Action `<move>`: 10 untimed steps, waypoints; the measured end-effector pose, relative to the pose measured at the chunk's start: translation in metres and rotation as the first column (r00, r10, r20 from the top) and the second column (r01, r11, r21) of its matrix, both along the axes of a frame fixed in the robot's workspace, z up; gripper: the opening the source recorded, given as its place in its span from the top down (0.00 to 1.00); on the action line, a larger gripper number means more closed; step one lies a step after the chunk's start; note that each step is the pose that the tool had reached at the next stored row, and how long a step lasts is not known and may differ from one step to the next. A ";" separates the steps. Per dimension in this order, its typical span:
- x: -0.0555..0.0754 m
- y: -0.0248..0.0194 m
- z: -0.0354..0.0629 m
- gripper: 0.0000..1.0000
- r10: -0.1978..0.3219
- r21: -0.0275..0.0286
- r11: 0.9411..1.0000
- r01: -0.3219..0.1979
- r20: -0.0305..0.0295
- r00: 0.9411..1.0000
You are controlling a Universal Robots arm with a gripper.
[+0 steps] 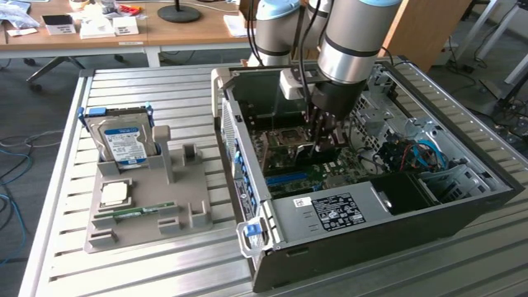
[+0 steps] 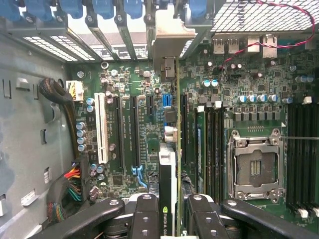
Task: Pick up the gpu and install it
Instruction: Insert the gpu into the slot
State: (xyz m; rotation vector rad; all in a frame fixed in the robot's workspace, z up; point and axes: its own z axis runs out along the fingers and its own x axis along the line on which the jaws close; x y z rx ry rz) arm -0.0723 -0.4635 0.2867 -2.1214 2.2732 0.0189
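In the wrist view, your pincer is part-way closed. Its 2 fingers clamp either side of the gpu, so the card is in hand. You see it edge-on, a thin green line with a dark face beside it, standing upright over the motherboard. It runs parallel to the expansion slots, and its silver end bracket reaches the rear wall of the case near the blue slot latches. The open CPU socket sits well to one side.

So the pick-up looks done, and the card is lined up with the slots. Whether its lower edge is already in a connector you cannot tell, because the card hides the slot under it. The pincer arms also cut off its near end.

In the exterior view, the pincer is down inside the open computer case on the slatted counter. The card under it is hard to make out against the dark board. On the exterior view's left, the grey holder tray carries the hard drive, a processor chip and the memory stick. No card stands in its upright posts. That fits the judgement that only seating and release are left.
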 end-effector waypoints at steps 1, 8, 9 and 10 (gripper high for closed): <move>0.000 0.0000 0.0000 0.73 0.000 0.000 1.000 0.000 0.000 1.000; 0.000 0.0000 -0.0007 0.73 0.000 0.000 1.000 0.000 0.000 1.000; 0.000 0.0000 -0.0008 0.73 0.000 0.000 1.000 0.000 0.000 1.000; 0.000 0.0000 -0.0009 0.73 0.000 0.000 1.000 0.000 0.000 1.000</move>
